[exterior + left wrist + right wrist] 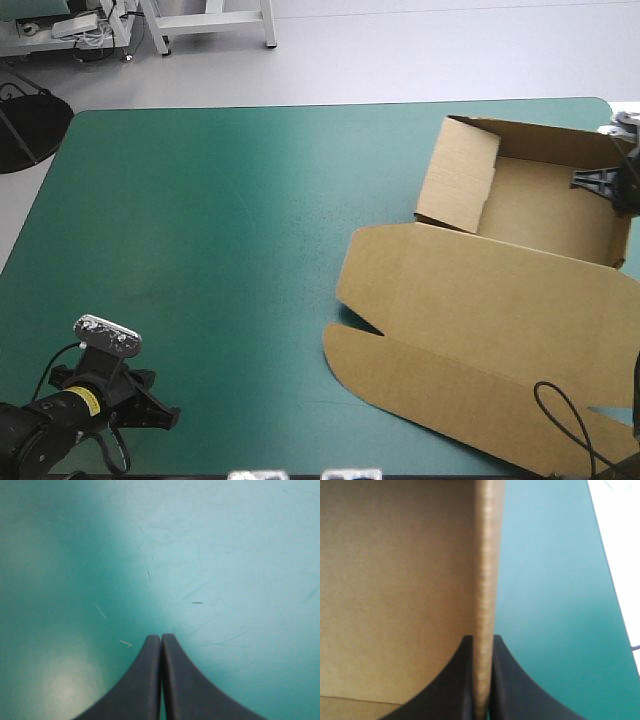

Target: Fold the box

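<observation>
Box (520, 290) sits at bench (220, 250) far-right corner, tray walls up, lid flat. My right hand (482, 639) is clamped on the right wall; left hand (161, 637) closed, empty, near-left corner. Next I'd pull the box to the right by that wall.

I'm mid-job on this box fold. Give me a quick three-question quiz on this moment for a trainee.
1. True or false: the left gripper, over bare teal-green cover, has its fingers open.
2. What does the right gripper clamp? A. nothing; B. a raised wall of the box; C. a white T-shirt.
3. Fill in: the lid lies ____ on the table, on the near side of the tray.

Key: 1 false, they are shut; 2 B; 3 flat.
</observation>
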